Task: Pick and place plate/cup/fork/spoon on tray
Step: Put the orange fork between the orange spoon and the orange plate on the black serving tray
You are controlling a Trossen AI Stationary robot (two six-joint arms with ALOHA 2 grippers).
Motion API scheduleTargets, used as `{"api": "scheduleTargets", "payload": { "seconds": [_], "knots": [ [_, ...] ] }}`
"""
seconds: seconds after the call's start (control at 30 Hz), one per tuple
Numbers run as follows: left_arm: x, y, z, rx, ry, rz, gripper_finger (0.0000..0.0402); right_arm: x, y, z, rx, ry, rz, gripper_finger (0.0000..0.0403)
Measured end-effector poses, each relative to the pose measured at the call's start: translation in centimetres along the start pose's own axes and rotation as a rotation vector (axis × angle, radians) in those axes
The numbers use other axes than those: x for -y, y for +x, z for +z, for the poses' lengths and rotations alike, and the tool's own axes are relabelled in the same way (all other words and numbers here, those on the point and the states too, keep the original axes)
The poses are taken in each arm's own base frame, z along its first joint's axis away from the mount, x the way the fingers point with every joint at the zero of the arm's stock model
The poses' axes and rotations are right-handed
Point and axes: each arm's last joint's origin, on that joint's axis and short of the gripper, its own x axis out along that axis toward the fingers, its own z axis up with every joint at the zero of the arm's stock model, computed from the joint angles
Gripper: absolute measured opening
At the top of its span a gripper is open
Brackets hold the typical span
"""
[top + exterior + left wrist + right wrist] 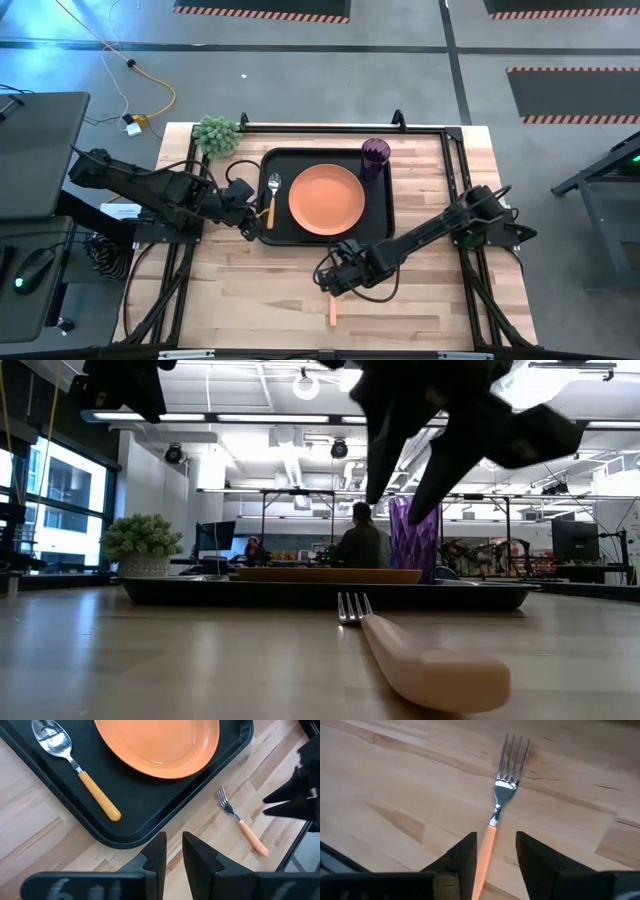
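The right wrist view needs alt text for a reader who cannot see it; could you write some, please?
A fork with an orange handle lies on the wooden table, its handle running between the right gripper's open dark fingers.

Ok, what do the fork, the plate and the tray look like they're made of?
Fork: shiny silver tines, likely metal, with a matte orange handle, probably plastic. Plate: plain orange with a soft sheen, plastic or melamine by the look. Tray: smooth black with a dull gloss and moulded rounded rim, likely plastic; cannot be sure.
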Motion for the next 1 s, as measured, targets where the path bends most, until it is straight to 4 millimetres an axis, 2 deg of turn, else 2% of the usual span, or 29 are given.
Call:
{"api": "scheduleTargets", "payload": {
  "seconds": [0.37,0.73,1.0],
  "knots": [
    [0.0,0.0,0.0,0.001,-0.021,-0.001,0.0051,-0.6,4.2,-0.3,-0.075,-0.035,0.030,0.0133],
    [0.0,0.0,0.0,0.001,-0.021,-0.003,0.0051,-0.5,4.9,-0.4,-0.084,-0.021,0.018,0.0133],
    [0.0,0.0,0.0,0.002,-0.021,-0.004,0.0051,-0.5,7.2,-1.5,-0.143,0.007,0.032,0.0133]
  ]
}}
